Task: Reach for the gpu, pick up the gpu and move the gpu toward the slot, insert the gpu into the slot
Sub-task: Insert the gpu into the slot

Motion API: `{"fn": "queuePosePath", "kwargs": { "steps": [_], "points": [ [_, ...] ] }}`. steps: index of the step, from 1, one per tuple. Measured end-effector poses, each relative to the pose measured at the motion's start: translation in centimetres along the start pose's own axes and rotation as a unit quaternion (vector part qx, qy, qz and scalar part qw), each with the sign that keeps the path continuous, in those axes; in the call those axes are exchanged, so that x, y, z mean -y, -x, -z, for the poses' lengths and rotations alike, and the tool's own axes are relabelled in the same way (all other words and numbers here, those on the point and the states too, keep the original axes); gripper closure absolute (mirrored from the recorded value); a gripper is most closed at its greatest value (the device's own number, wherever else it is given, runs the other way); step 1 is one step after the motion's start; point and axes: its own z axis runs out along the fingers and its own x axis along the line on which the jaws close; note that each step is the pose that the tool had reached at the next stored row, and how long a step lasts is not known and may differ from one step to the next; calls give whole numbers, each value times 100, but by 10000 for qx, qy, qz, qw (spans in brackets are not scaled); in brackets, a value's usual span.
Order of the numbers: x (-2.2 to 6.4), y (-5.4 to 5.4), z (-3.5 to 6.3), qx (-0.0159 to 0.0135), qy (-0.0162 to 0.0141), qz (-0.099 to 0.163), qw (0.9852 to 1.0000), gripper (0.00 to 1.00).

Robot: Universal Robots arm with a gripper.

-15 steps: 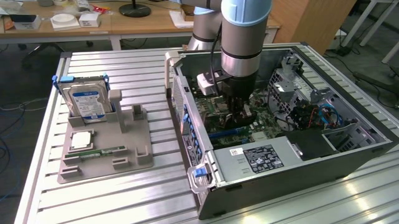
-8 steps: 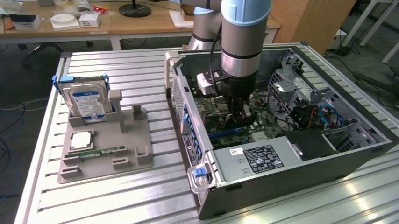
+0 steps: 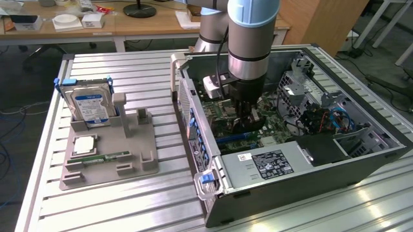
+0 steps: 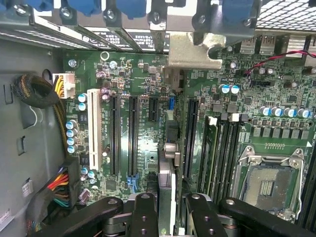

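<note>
The end effector (image 4: 167, 210) grips the gpu (image 4: 167, 177) edge-on inside the case, just above the motherboard (image 4: 143, 143), where slight misalignment with the slot (image 4: 190, 138) could jam it.

Even, bright indoor light fills the exterior view; pale glare streaks the ribbed aluminium table (image 3: 361, 203) at lower right. The open grey computer case (image 3: 310, 179) holds soft shadow inside. In the wrist view, the black gripper fingers (image 4: 143, 217) blur along the bottom edge.

The end effector (image 4: 167, 210) holds still between drive cage (image 3: 306, 89) and case wall (image 3: 187, 104).
</note>
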Motion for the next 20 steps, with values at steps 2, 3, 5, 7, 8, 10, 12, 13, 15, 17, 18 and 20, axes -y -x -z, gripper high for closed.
{"fn": "queuePosePath", "kwargs": {
  "steps": [2,3,5,7,8,10,12,13,15,17,18,20],
  "points": [
    [-4,-1,-2,-3,-2,-20,10000,73],
    [-11,0,-2,-4,-5,-25,10000,73],
    [-19,-1,0,-5,-10,-26,10000,73],
    [-22,-5,0,-4,-13,-26,10000,73],
    [-23,-7,1,-5,-15,-26,10000,73],
    [-48,-7,5,-5,-29,-26,10000,73],
    [-79,-6,11,-6,-44,-27,10000,73],
    [-86,-7,12,-6,-50,-27,10000,73],
    [-88,-8,11,-6,-53,-27,10000,73],
    [-89,-8,11,-6,-53,-28,10000,73],
    [-89,-8,11,-6,-53,-28,10000,73],
    [-89,-8,12,-6,-53,-28,10000,73]
  ]
}}
